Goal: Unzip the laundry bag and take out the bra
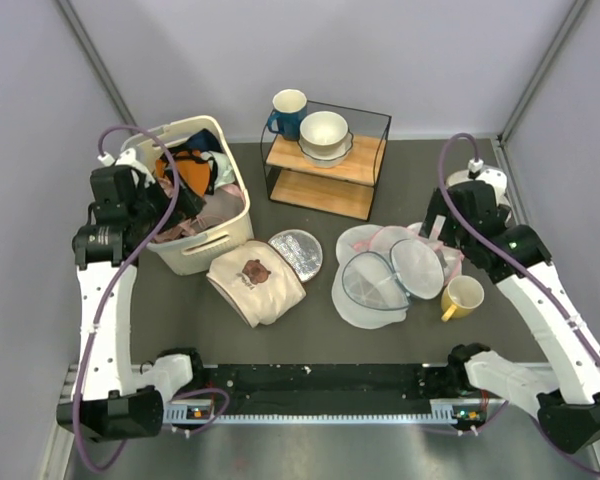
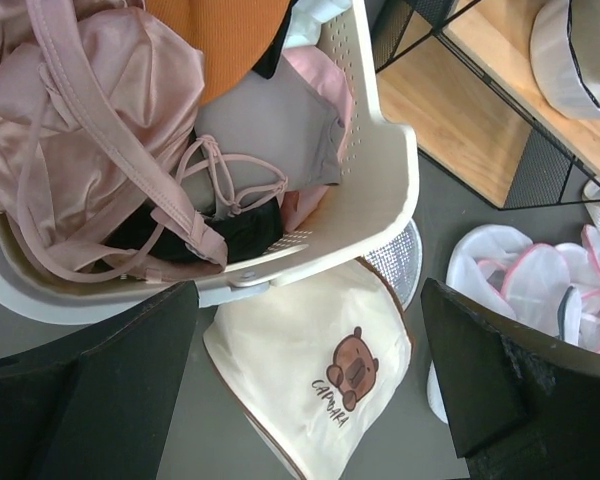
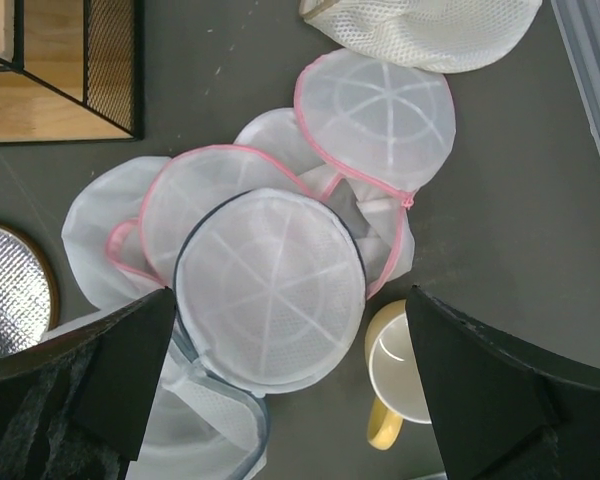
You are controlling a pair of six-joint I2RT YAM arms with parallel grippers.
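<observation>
The right gripper (image 3: 290, 300) is held above the pile of mesh bags with its jaws spread as wide as they go and nothing between them, a pose judged to be readiness for a grasp rather than a grip. The laundry bag (image 3: 430, 35) is seen only in part, at the far edge of the right wrist view. It lies on the counter (image 3: 510, 200) just beyond the pink-trimmed bags (image 3: 375, 125), which are overlapped by a grey-rimmed bag (image 3: 270, 290) beside the yellow mug (image 3: 400, 375). Its zip cannot be made out, so it is taken to be not yet undone, and the bra cannot be discerned through the strip of mesh that shows; it is presumed to be inside. The left gripper (image 2: 310, 300) is likewise fully open and empty. It is held over the near rim of the basket (image 2: 380, 190) of pink and orange garments, well apart from the laundry bag, probably so that the pile is left free for the other arm. On the beige cloth (image 2: 300, 370) below it, a brown bear is printed over lettering that appears to read "CAPIBARA". No other writing can be read.
</observation>
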